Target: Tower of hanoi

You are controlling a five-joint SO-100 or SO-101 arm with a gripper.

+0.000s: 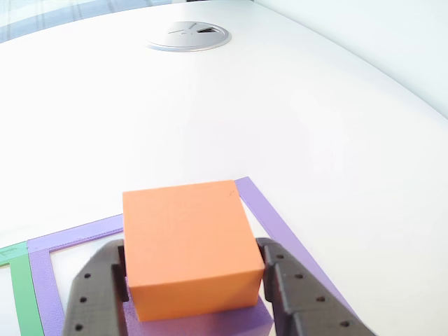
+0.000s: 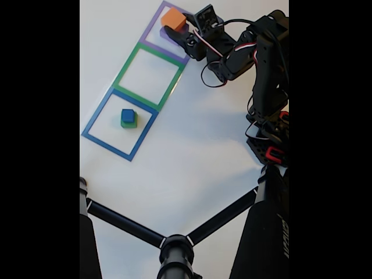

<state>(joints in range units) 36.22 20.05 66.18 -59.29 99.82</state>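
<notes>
Orange block (image 1: 189,245) sits clamped in my end effector (image 1: 196,290) atop the purple block (image 1: 224,323), near the tabletop's far edge; green block (image 2: 129,122) and blue cube (image 2: 128,115) await restacking.

Bright, even daylight washes the white surface (image 1: 294,119) almost to glare in the other view, strongest toward 1 o'clock. In the fixed view, soft grey shadows fall toward 9 o'clock from the black robot arm (image 2: 264,75); that picture is slightly soft, with black bars at both sides.
</notes>
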